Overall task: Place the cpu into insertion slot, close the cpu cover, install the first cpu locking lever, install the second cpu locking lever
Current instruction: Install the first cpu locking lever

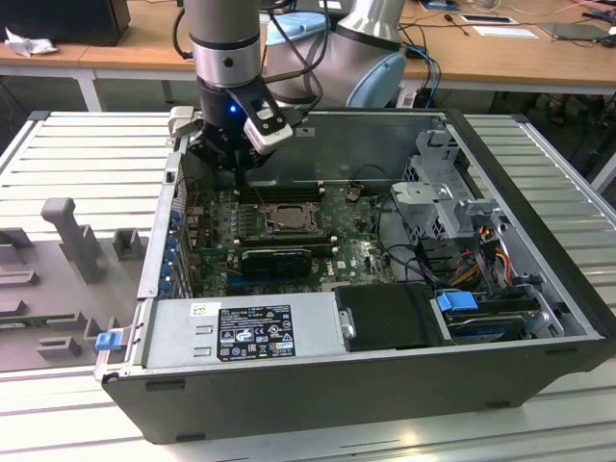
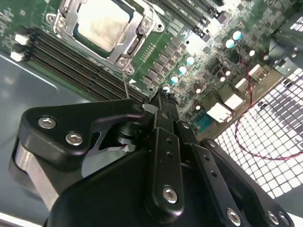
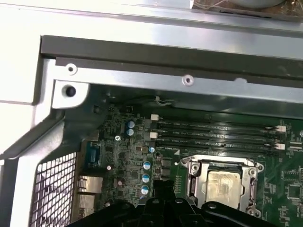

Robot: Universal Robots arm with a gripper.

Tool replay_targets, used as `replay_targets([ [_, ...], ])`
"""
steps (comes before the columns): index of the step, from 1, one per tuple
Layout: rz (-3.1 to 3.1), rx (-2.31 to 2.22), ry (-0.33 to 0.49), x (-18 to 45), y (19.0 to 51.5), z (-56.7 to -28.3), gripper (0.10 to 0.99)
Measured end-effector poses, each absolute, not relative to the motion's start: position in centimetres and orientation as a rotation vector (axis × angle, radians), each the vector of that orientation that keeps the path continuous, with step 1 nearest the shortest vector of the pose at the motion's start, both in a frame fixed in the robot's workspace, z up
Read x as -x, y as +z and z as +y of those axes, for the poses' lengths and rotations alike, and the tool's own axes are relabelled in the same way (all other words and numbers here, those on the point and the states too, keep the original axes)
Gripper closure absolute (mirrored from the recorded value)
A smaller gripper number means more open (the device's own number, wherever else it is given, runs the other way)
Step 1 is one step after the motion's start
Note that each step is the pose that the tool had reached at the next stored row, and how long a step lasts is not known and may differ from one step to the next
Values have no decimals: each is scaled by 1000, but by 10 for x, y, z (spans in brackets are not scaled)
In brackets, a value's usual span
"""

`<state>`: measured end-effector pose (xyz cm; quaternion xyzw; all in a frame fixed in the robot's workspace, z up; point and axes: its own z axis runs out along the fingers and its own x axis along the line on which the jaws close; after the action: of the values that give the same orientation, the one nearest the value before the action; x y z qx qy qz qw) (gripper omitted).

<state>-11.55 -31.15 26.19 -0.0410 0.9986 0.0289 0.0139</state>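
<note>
Both wrist views put the cpu (image 2: 102, 23) already seated in the slot (image 3: 222, 183), its pale metal top showing through the square cutout of the cover (image 2: 135, 35), which lies flat over it. By the look of it the chip is light, stiff and fragile at its underside contacts, best touched only by its edges; seated under the frame, it offers no edge to grip. What is left to work on seems to be thin sprung wire: a lever (image 2: 125, 82) stands up from the socket corner toward the gripper (image 2: 163, 101), slim and likely slippery, best pushed near its free end. The fingers look drawn together with nothing between them, tips hovering just beside the socket, over the board (image 3: 118, 156) next to the memory slots (image 3: 218, 135). In the exterior view the gripper (image 1: 234, 166) hangs inside the case (image 1: 539, 318) near its far wall, just above the socket.
</note>
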Motion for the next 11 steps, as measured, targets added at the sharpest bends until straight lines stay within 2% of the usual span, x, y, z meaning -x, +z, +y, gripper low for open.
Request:
replay_targets([
  [11,3110,128,94,114,257,-290,980],
])
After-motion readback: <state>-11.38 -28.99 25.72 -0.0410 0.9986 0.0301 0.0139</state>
